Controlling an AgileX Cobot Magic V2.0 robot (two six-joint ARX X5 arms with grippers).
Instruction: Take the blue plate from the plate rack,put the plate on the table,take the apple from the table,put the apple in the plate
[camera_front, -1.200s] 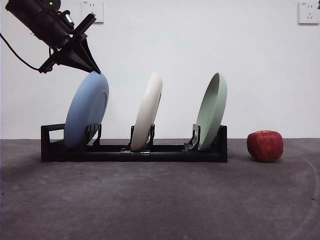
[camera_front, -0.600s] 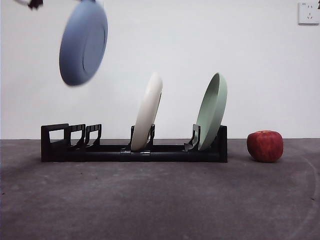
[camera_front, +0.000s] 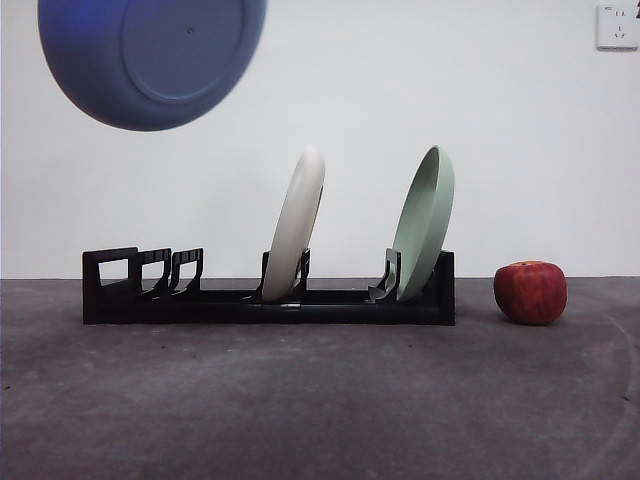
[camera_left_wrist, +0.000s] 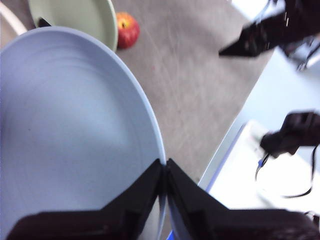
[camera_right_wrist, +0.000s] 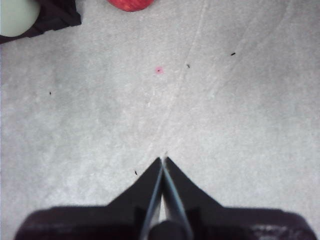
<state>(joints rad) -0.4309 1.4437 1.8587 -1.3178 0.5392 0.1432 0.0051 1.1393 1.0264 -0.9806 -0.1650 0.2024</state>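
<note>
Rim of blue plate (camera_left_wrist: 65, 130) pinched in left hand (camera_left_wrist: 164, 167).

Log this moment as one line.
left gripper: shut on blue plate, lifted above plate rack | right gripper: shut, waiting | apple: on table

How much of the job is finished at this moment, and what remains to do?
Done: the blue plate is out of the plate rack and hangs in the air above the rack's bare slots.
In hand: the left gripper is shut on the plate's rim.
Left: setting the plate on the table, then moving the apple, which sits on the table beside the rack, into it. The right gripper waits, shut and holding nothing.
</note>
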